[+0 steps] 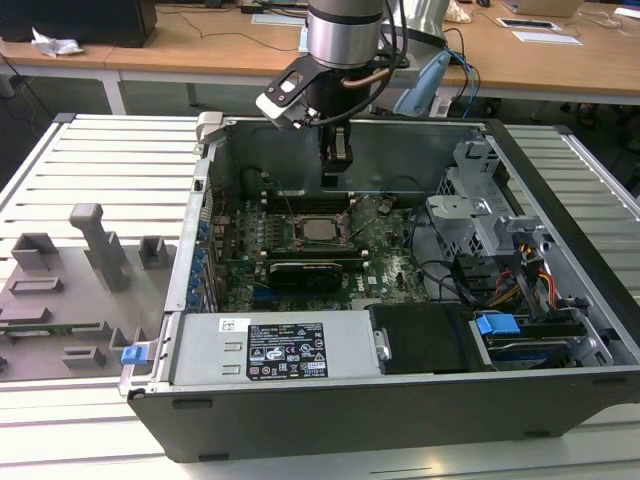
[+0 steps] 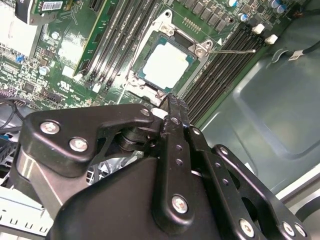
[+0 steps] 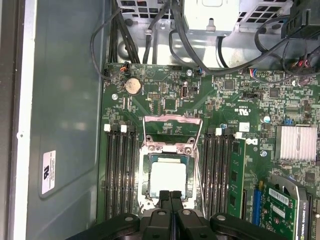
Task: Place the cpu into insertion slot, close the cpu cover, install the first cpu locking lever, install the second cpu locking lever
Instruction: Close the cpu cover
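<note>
Arm [image 1: 345,30]: silver-grey cylindrical link above a black wrist [image 1: 330,100] that carries a white-faced camera block [image 1: 283,100]. Black and copper-coloured cables [image 1: 372,80] run alongside. Gripper [image 3: 170,196]: matt black linkage bars joined by silver round-head screws [image 2: 180,204], ending in two narrow black fingers [image 3: 164,199].

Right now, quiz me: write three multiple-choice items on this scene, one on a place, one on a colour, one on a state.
1. The cpu lies: A) in the insertion slot B) outside the case C) on the grey tray
2. The motherboard is: A) red B) green C) white
3. The gripper is: A) wide open B) clamped on a cable C) shut, empty
1 A: its silvery top sits framed in the slot. 2 B: the board is green in both wrist views. 3 C: the fingertips meet with nothing between them.
</note>
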You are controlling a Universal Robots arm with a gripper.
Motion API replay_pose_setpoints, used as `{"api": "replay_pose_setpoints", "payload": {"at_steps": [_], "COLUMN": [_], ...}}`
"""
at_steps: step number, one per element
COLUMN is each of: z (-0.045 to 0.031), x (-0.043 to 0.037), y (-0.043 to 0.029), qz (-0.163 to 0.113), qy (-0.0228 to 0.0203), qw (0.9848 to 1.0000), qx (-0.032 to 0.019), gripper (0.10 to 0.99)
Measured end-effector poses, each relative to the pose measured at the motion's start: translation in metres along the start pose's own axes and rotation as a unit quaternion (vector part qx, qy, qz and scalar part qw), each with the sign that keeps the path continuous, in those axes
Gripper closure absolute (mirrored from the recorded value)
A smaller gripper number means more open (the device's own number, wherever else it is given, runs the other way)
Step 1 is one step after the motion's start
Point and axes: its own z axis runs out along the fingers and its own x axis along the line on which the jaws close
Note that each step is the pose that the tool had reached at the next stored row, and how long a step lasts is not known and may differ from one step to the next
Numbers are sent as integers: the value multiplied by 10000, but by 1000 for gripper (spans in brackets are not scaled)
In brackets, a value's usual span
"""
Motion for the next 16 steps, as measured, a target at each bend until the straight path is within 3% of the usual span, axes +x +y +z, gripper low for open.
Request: {"api": "replay_pose_setpoints", "payload": {"at_steps": [16], "z": [0], "x": [-1], "y": [46], "qz": [0], "qy": [0], "qw": [10000], "qx": [0], "gripper": [980]}}
